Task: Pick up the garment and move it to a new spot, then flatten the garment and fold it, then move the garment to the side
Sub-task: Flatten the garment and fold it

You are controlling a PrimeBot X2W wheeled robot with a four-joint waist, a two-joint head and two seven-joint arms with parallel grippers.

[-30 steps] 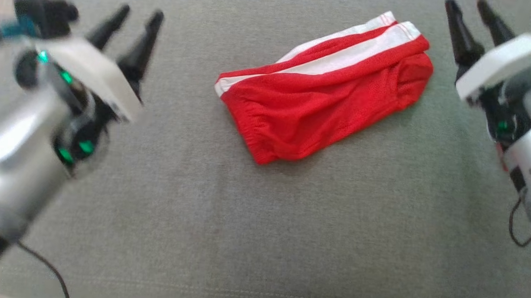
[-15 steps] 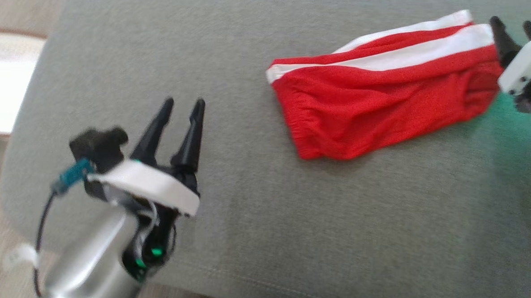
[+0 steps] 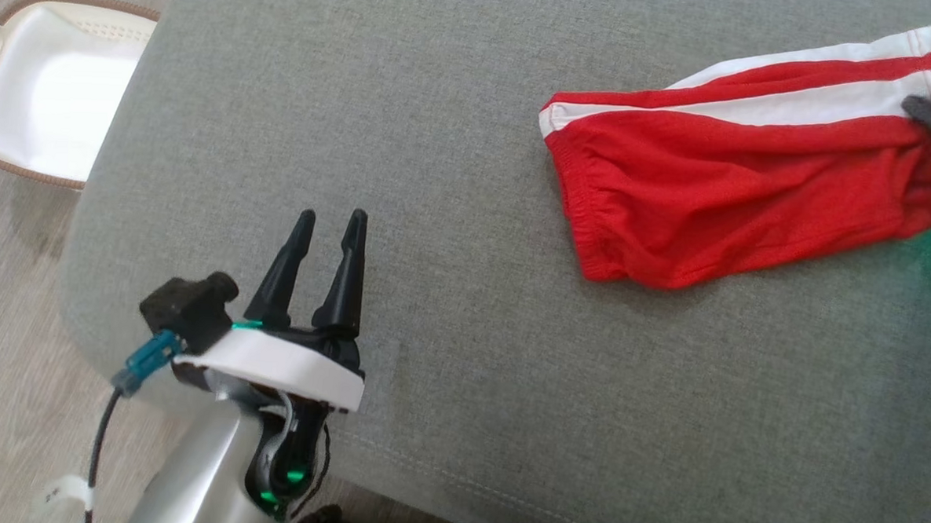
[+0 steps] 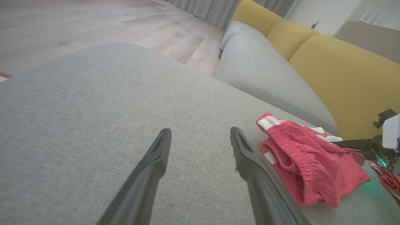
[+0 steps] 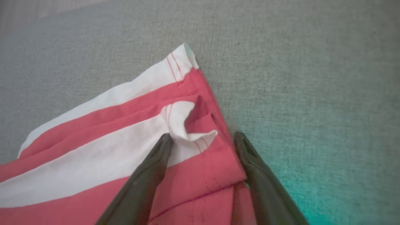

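Nearest in, the left gripper [image 3: 331,215] hovers over the front left of the grey seat cushion [image 3: 456,120]. Its fingers are parted and empty, pointing up the cushion, and its silver forearm rises steeply from the bottom edge. It sits well apart from the prize: the red shorts [image 3: 720,186] with white side stripes lie folded on the right side of the cushion, elastic waistband end towards the left gripper, leg hem away to the right. That looks like thin mesh, light and limp, so expect it to sag and trail rather than hold a shape, and a shallow pinch could take only the top layer. The best bite looks to be a hem corner, deep enough to catch every layer, with the waistband corner for the other hand. And there's the right gripper [image 5: 202,135], already at that hem, angled down. Its fingers are spread and astride the curled white stripe corner, one over the stripe and one at the fabric's edge, not closed on anything yet. Further off, a white basket [image 3: 41,94] sits on the wood floor [image 3: 8,289], and a yellow backrest [image 4: 343,72] stands behind.
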